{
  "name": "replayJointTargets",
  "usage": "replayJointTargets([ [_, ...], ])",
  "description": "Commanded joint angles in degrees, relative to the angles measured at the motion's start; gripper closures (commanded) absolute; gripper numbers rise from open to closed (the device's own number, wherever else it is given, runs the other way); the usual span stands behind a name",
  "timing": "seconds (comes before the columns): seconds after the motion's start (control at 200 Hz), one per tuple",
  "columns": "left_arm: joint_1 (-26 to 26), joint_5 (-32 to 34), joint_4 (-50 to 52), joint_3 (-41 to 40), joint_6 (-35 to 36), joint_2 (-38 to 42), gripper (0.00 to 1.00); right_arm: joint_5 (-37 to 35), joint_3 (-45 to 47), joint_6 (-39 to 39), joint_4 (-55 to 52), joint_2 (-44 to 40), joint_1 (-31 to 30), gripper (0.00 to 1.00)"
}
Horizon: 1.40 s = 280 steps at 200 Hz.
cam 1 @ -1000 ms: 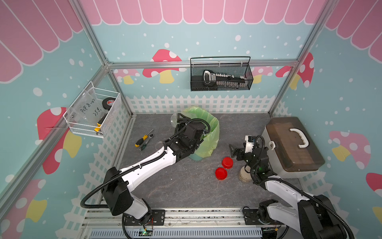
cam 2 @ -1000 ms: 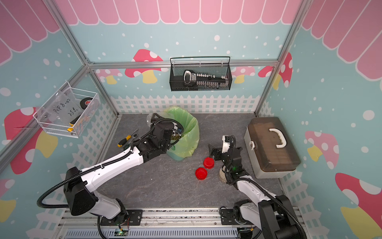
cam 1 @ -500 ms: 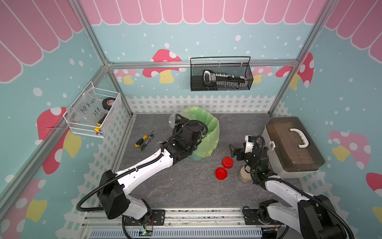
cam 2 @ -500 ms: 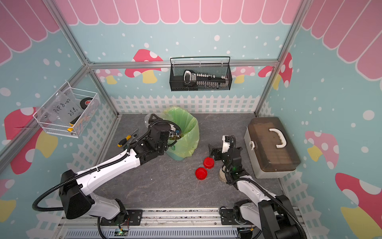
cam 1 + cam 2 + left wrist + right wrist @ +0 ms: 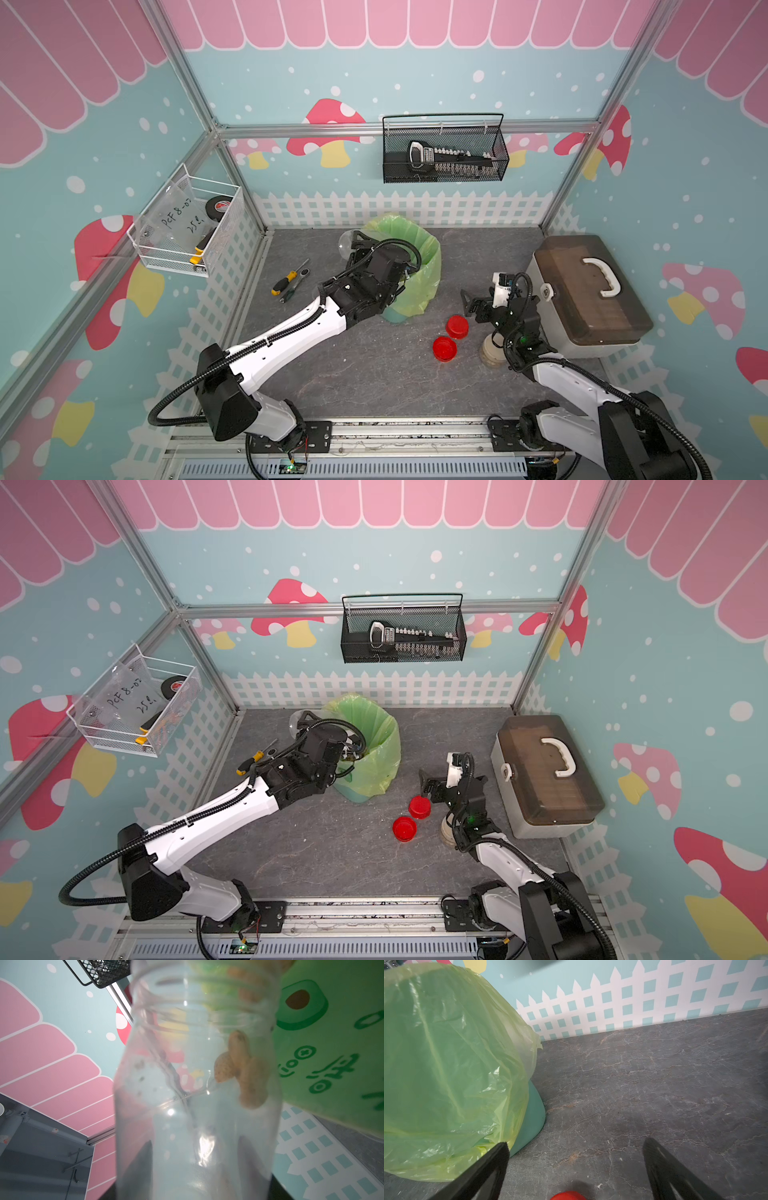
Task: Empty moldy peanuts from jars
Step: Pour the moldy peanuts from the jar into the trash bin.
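left arm (image 5: 291,332): reaching far forward, forearm raised | left hand (image 5: 359,251): closed around a clear jar (image 5: 187,1105) | right arm (image 5: 573,382): bent, elbow close to its base | right hand (image 5: 576,1142): jaws wide apart, pointing forward and down

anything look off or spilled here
A few peanuts cling in a clump to the inside wall of the jar, which is tipped toward the green bin bag. They look stuck rather than pouring out.

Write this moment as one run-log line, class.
left gripper: grips clear plastic jar, mouth at green-bagged bin | tan peanuts: few inside jar | right gripper: open, empty
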<state>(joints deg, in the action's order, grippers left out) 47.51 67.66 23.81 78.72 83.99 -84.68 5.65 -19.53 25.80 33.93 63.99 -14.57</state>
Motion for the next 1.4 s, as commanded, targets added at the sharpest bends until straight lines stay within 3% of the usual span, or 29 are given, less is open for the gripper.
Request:
replayJointTargets([
  [0.0,0.1,-0.6,1.9,1.7,-0.9,-1.4,0.73,0.1,0.8,0.4,1.6,-0.8,0.4,0.01],
  [0.981,-1.1,-1.5,0.5,2.7,-0.7,-2.2,0.73,-0.2,1.0,0.6,1.6,-1.0,0.4,0.01],
  [1.256,-0.7,-4.7,6.4,7.5,-9.3,-2.8,0.73,-0.3,1.2,0.6,1.6,-1.2,0.4,0.01],
  [1.396,-0.7,-8.8,13.5,12.7,-17.9,-3.2,0.73,-0.1,1.1,0.6,1.6,-1.0,0.4,0.01],
])
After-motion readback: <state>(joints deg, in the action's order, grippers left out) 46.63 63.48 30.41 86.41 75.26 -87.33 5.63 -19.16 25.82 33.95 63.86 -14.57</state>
